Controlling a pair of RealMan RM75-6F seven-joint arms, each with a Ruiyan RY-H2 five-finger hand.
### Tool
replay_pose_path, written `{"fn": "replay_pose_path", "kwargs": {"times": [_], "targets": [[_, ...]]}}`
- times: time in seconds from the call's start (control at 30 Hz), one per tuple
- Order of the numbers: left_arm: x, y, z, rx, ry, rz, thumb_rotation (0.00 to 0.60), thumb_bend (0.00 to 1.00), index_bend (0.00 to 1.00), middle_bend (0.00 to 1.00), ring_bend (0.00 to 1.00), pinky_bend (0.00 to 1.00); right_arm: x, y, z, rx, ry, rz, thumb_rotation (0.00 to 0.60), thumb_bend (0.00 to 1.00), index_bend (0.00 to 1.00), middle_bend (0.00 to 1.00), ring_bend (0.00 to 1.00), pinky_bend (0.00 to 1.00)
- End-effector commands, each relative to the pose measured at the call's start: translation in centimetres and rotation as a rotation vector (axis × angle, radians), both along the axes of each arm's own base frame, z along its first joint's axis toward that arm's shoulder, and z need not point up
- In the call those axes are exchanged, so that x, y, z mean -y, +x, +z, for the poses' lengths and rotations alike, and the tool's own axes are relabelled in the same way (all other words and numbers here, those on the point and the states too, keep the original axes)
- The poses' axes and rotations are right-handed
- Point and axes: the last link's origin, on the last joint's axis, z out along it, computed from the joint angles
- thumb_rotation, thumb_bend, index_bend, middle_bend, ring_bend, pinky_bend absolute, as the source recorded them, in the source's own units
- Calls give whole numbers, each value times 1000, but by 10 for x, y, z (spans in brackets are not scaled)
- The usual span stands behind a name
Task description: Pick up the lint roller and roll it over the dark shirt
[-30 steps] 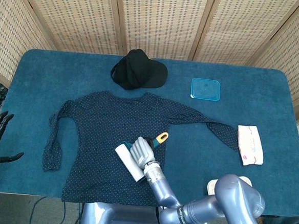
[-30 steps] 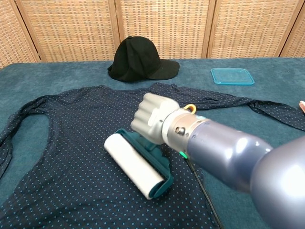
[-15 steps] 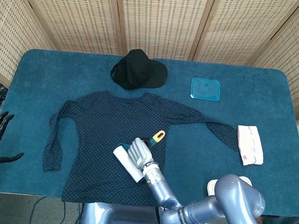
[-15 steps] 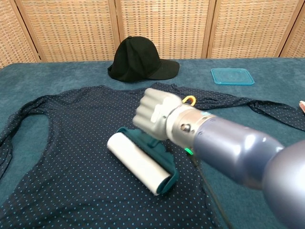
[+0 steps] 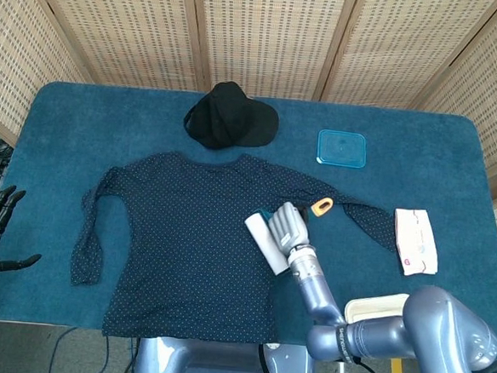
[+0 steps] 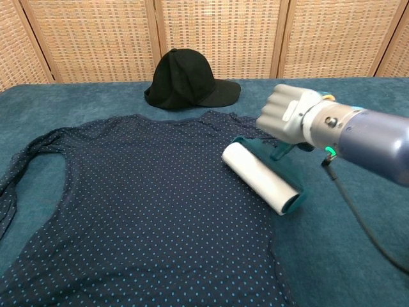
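Before me lies a surface point(image 5: 66, 114) covered in blue-teal carpet-like cloth, filling most of both views. At its far side, near the middle, sits a black fabric baseball cap point(image 5: 230, 118), its brim pointing to my right; the chest view shows it too, in front of the wall. To the right of the cap, well apart from it, a flat square lid of clear blue plastic point(image 5: 342, 148) lies on the cloth. Further right and nearer to me rests a small white packet with pink print point(image 5: 416, 241). Close to the near edge I see a cream-coloured shallow tray point(image 5: 375, 307), partly hidden. Behind the surface stand woven rattan screen panels in wooden frames point(image 5: 259, 34).
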Motion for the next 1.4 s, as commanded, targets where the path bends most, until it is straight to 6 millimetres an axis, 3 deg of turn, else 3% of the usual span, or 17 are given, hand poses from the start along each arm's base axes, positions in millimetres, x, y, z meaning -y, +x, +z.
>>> {"fn": "replay_pose_path", "kwargs": {"times": [0.03, 0.27, 0.5, 0.93, 1.17, 1.4], "targets": [[0, 0, 0, 0, 2, -2, 600, 0, 0, 0, 0, 0, 4, -5, 2, 7, -6, -22, 600, 800, 723, 1000, 1000, 1000], [1, 0, 2, 4, 5, 0, 600, 0, 0, 0, 0, 0, -8, 18, -14, 32, 31, 14, 600, 801, 724, 1000, 1000, 1000], [0, -1, 1, 4, 2, 2, 600, 0, 0, 0, 0, 0, -35, 57, -41, 50, 88, 71, 600, 800, 724, 1000, 1000, 1000], [0, -2, -1, -5, -5, 4, 600, 0, 0, 0, 0, 0, -68, 93, -71, 86, 161, 117, 600, 800, 724, 1000, 1000, 1000], [0, -3, -1, -2, 0, 8, 600, 0, 0, 0, 0, 0, -59, 85, -68, 72, 129, 98, 600, 800, 723, 1000, 1000, 1000], [-1, -3, 0, 1, 1, 8, 600, 0, 0, 0, 0, 0, -29, 43, -35, 51, 31, 23, 600, 800, 721, 1000, 1000, 1000]]}}
